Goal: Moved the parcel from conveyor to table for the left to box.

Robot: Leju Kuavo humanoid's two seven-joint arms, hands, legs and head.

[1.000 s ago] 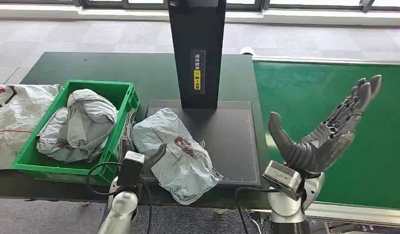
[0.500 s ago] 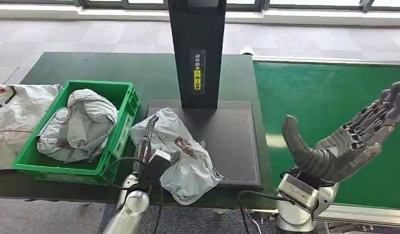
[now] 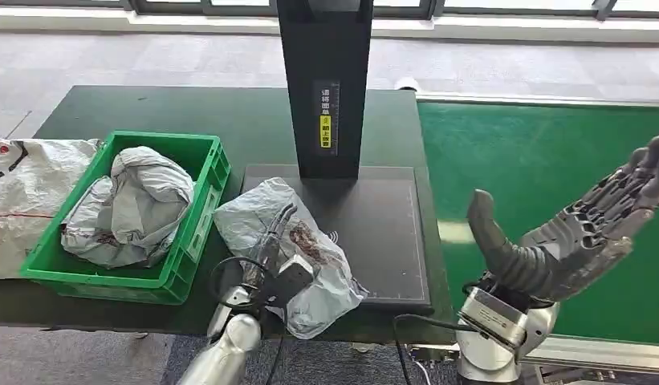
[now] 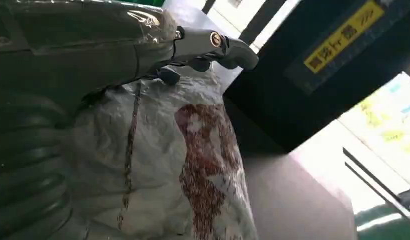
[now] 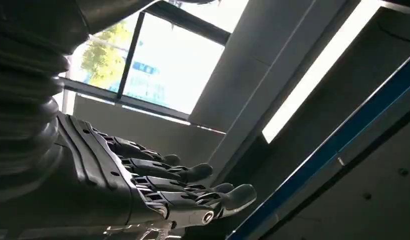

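Since half a second ago: left hand (image 3: 271, 241) has shifted rightward across the parcel (image 3: 290, 249), its fingers now reaching to the dark red print; right hand (image 3: 571, 228) has barely changed.

Parcel: grey crumpled plastic mailer with a dark red print, lower centre of the head view. Lies on the worktop (image 3: 157, 108), partly on the black flat plate (image 3: 382, 233), one corner over the worktop's near edge. In the left wrist view the parcel (image 4: 193, 165) sits directly under the hand.

Left hand: comes in from the lower edge of the head view, fingers stretched out along the top of the parcel and resting on it. In the left wrist view the fingers (image 4: 212, 45) lie straight over the plastic, not curled round it. Nothing gripped.

Right hand: lower right of the head view, raised over the green conveyor (image 3: 543, 160), palm up, fingers spread, thumb apart. Holds nothing. The right wrist view shows the fingers (image 5: 178, 187) extended side by side.

Green crate (image 3: 199, 233): left of the frame, on the worktop, just beside the parcel. Holds another grey bag (image 3: 129, 204).

White sack (image 3: 25, 184): far left edge, beside the crate.

Black post (image 3: 324, 80): upright at centre top, standing at the back of the flat plate, with a yellow label.
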